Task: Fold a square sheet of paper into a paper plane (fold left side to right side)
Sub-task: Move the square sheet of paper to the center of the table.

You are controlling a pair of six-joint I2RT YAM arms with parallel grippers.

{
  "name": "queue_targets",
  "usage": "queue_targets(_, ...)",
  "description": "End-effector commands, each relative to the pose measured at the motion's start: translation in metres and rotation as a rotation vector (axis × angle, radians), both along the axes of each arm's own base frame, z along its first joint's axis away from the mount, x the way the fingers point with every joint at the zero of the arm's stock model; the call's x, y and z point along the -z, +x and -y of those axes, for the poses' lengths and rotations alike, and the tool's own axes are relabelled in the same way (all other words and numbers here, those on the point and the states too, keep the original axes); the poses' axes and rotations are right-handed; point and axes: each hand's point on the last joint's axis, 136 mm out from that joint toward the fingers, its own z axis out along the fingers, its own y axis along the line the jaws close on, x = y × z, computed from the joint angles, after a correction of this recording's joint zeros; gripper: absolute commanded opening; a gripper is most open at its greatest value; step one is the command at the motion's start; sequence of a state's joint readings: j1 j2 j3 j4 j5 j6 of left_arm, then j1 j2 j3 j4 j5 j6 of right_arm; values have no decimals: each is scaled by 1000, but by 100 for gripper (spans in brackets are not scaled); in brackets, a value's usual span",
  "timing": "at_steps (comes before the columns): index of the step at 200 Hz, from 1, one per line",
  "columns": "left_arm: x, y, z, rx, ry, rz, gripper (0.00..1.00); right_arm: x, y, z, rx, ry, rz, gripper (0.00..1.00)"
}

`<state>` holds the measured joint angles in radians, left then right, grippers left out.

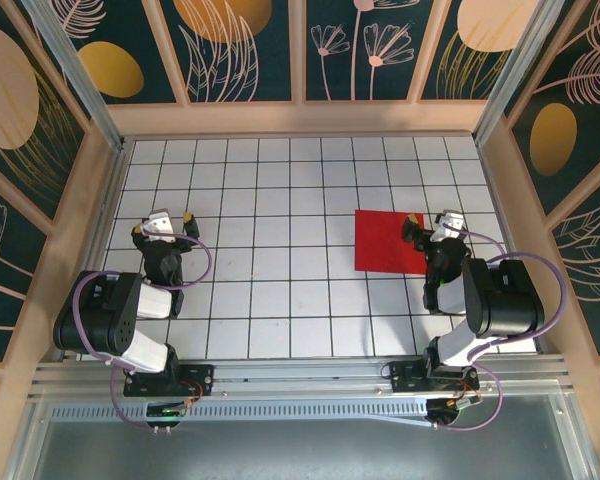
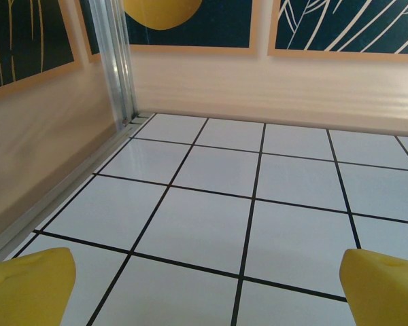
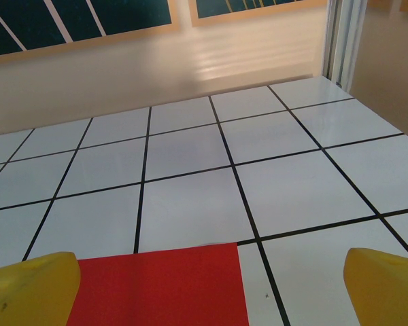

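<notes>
Right gripper (image 1: 432, 224): parted wide, empty, over the right edge of the square sheet of paper (image 1: 385, 241).
Left gripper (image 1: 164, 222): parted wide, empty, well left of the paper.
Paper: flat, unfolded.
Risk: sliding or crumpling under a one-sided pinch, crease crooked.

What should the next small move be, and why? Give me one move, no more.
Probably swing the left hand across toward the left edge of the red sheet. The sheet lies flat and unfolded on the right, the left hand is open over bare tiles far from it, and the right hand is open at its right edge.
</notes>
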<state>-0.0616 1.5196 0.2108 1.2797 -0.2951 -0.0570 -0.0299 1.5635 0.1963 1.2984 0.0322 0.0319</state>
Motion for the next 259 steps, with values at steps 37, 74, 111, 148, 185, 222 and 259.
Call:
queue_targets(37,-11,2,0,3,-20,49,99,-15,5,2,-1,-1,54,99)
queue_targets(74,-32,5,-3,-15,-23,41,99,-28,14,4,1,22,22,99)
queue_targets(111,-70,12,-2,-20,-84,-10,99,-58,28,9,43,113,-106,99)
queue_targets(148,-90,18,27,105,-287,-130,99,-73,34,-6,19,327,-350,99)
queue_targets(185,-83,16,81,346,-493,-307,99,-50,16,-53,-131,581,-524,99)
queue_targets(222,-72,6,124,473,-620,-363,99,-17,12,-102,-240,649,-632,99)
queue_targets(259,-54,4,154,532,-688,-417,99,23,22,-134,-274,646,-768,90)
